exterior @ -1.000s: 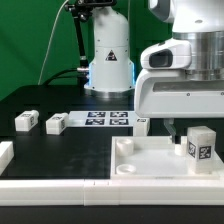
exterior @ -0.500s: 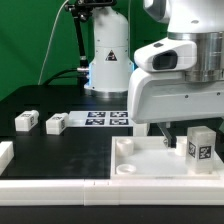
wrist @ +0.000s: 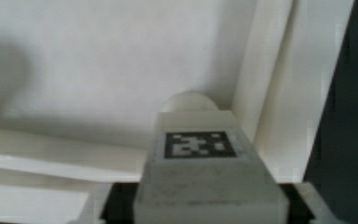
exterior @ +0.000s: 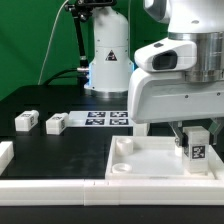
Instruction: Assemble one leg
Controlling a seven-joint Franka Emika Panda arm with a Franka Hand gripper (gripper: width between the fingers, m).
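In the exterior view the arm's white housing covers most of the tool (exterior: 193,135); only the fingertips (exterior: 178,133) show below it, dark and partly cut off by the leg (exterior: 197,148) between them. The leg stands upright on the tray (exterior: 150,160) at the counter's (exterior: 60,150) near edge, toward the exterior view's right corner, tag facing the camera. The tool looks clenched on the leg, though the contact itself is hidden behind the housing and the block. The tray's right end runs out of the picture.

The wrist view shows what the outer camera cannot: the leg (wrist: 197,165) seen from above, its tag sharp, with dark fingers (wrist: 119,203) close against both its sides low in the picture. Beyond it lie the tray's floor (wrist: 105,90) and a raised rim (wrist: 274,80), blurred. A small rounded white bump sits just past the leg's far end; what it is cannot be told.

Only the exterior view shows the two other legs (exterior: 25,121) (exterior: 55,124) lying well apart from the tray near the counter's left edge, and the marker board (exterior: 108,119) at its middle, partly behind the arm.
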